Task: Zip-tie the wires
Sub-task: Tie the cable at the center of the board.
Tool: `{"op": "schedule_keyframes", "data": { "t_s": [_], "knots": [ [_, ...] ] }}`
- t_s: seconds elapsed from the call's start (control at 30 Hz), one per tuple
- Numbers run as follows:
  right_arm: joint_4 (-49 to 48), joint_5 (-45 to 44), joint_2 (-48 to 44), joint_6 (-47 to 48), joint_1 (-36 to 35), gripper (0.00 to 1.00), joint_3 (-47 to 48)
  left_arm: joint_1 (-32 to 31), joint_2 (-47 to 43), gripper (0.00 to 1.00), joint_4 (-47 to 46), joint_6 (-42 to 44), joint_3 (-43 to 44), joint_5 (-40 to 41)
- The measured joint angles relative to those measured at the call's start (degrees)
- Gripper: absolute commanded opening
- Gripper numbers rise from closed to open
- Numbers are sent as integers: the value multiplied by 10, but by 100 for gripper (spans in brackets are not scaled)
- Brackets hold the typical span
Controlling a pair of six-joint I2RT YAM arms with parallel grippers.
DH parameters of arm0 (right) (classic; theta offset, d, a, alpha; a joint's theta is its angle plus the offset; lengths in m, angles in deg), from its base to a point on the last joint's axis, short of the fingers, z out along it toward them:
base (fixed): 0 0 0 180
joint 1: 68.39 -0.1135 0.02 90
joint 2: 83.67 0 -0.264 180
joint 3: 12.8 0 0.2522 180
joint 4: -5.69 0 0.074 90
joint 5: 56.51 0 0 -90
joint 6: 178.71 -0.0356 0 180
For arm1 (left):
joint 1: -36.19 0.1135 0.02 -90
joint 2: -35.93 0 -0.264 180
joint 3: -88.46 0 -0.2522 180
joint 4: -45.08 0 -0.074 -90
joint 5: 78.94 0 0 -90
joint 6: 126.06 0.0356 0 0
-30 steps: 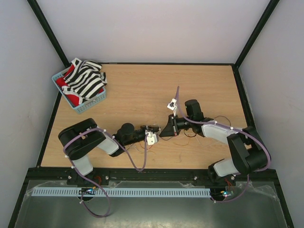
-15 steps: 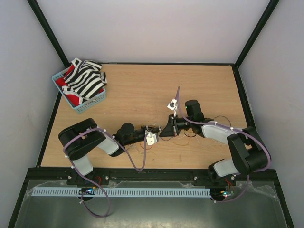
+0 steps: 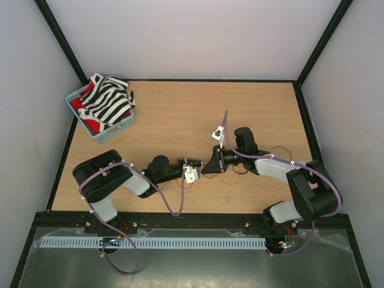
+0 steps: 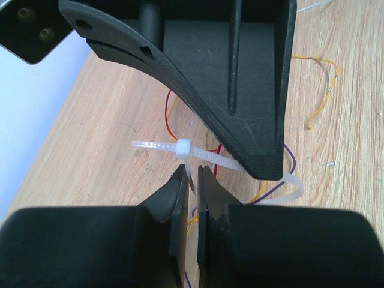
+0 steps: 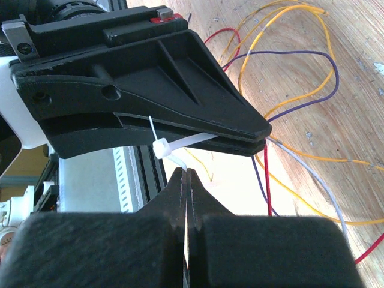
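The zip tie (image 4: 207, 156) is looped, its square head (image 5: 161, 148) hanging between my two grippers at mid-table. My right gripper (image 5: 186, 174) is shut on the strip just below the head. My left gripper (image 4: 191, 174) has its jaws parted by a narrow gap, and the strip runs loosely through it. In the top view the left gripper (image 3: 195, 164) and right gripper (image 3: 207, 167) meet tip to tip. The wires (image 5: 300, 102), thin orange, purple, red and pale strands, lie on the wood under and beside the grippers, and some pass through the tie's loop (image 4: 293, 187).
A blue basket (image 3: 114, 135) holding a black-and-white striped cloth (image 3: 109, 99) stands at the table's far left corner. More loose wire (image 3: 279, 150) trails beside the right arm. Black frame posts and pale walls bound the table.
My left gripper's jaws have parted slightly around the zip tie strip. Both arms have stayed almost in place.
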Motion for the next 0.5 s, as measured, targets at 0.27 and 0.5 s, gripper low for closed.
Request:
{"op": "schedule_keyframes", "data": {
  "t_s": [0.27, 0.5],
  "knots": [
    [-7, 0, 0, -2, 0, 0, -3, 0, -5, 13, -3, -2, 0, 0],
    [-11, 0, 0, -2, 0, 0, -3, 0, -6, 13, -5, -2, 0, 0]
  ]
}}
